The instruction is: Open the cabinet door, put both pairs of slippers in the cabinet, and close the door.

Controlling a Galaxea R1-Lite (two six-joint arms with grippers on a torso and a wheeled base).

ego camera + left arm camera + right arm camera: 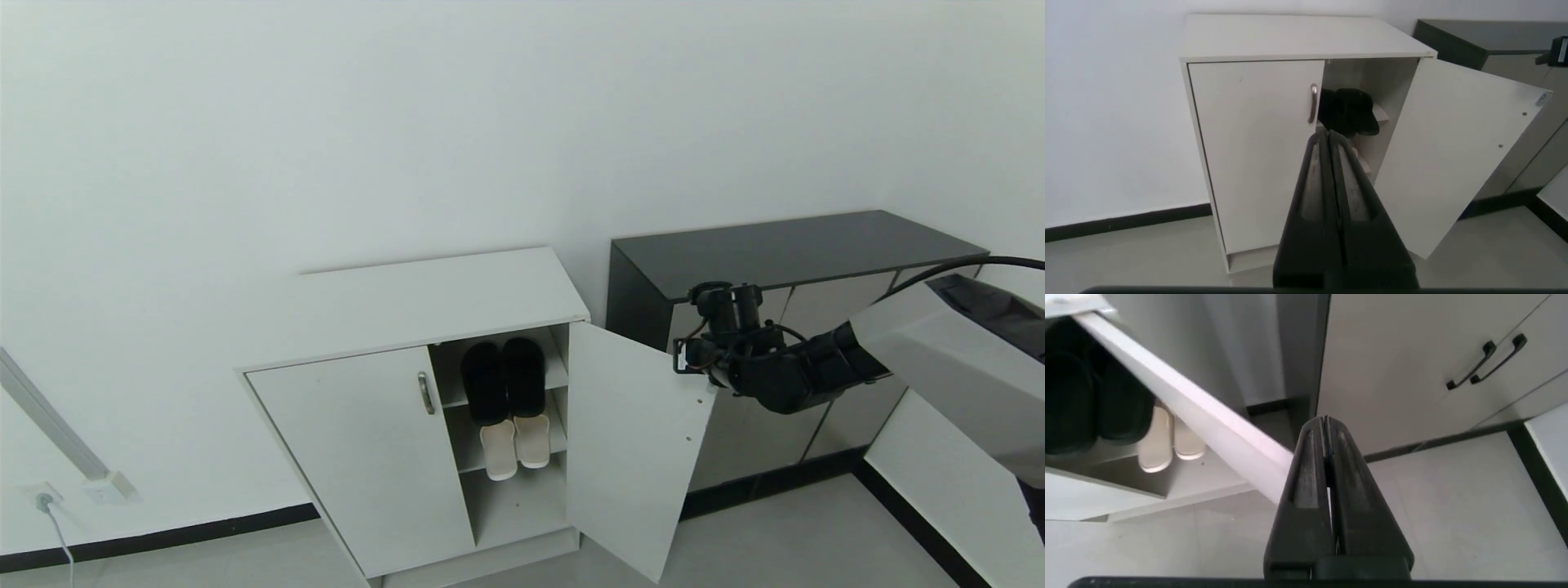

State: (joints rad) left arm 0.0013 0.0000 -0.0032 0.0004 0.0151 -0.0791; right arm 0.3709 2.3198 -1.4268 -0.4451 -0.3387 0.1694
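Note:
The white cabinet [441, 298] stands against the wall with its left door [367, 457] closed and its right door [629, 441] swung open. Black slippers [504, 380] lie on the upper shelf and white slippers [514, 445] on the shelf below. My right gripper [684, 359] is at the open door's top outer corner; in the right wrist view this gripper [1324, 420] is shut, its tips against the door's edge [1200, 416]. My left gripper [1328, 135] is shut on nothing, held back in front of the cabinet and hiding part of the white slippers.
A dark-topped sideboard [784, 253] with grey doors stands just right of the cabinet, behind the open door. A wall socket with a cable [41, 496] sits low on the left. Grey floor [775, 539] lies open in front.

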